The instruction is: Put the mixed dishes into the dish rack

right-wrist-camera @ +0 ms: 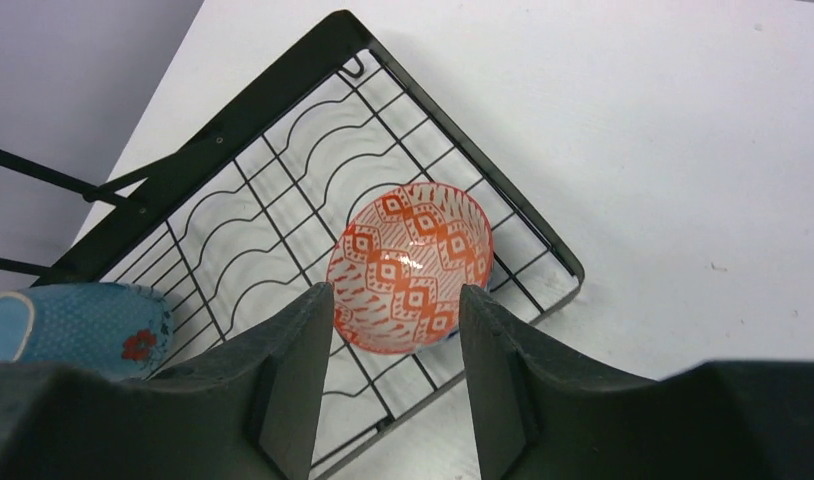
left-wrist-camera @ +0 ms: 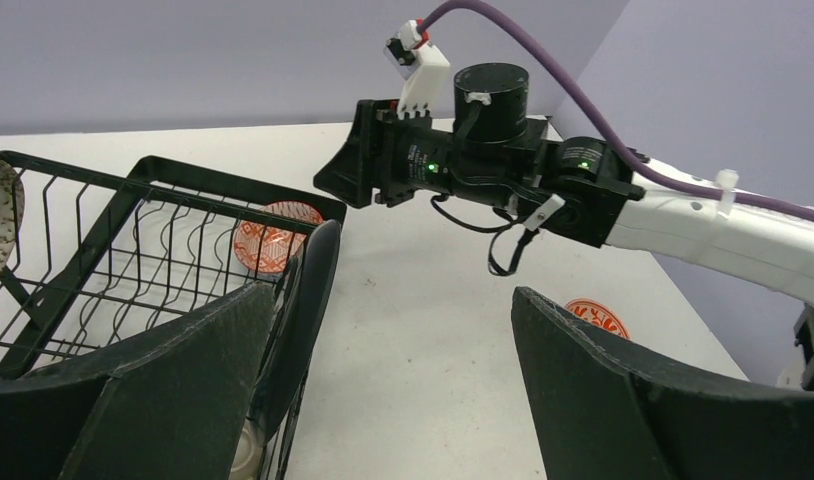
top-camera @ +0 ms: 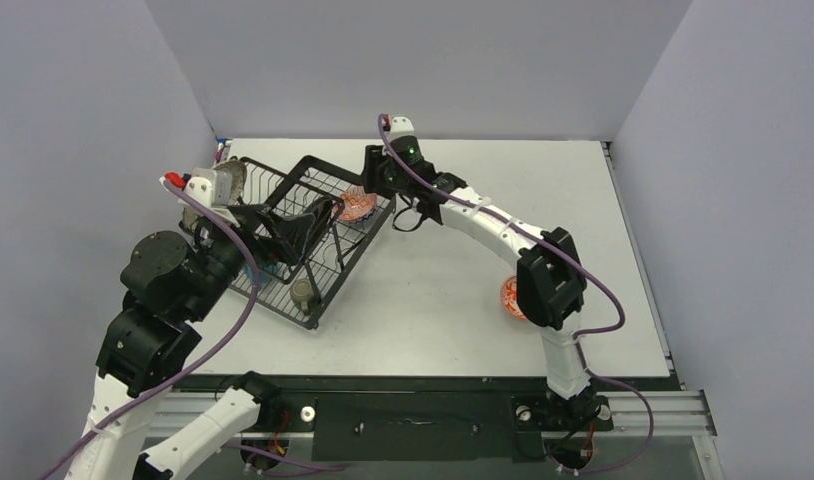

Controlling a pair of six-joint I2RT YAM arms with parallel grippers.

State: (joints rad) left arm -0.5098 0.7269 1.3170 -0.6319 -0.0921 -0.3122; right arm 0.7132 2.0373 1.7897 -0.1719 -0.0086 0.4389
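Right hand open, empty, over patterned bowl lying in dish rack, far-left part of counter. Left hand spread wide beside upright black plate; a bump could topple it. Hands close together, so clash risk. Second bowl unloaded right of centre, toward front edge.

The scene is lit brightly and evenly from overhead, and only faint, soft shadows are cast on the white table just under the right arm. In the wrist views the fingers are rendered dark and slightly soft (very near the lens); everything beyond the fingertips is kept sharp.
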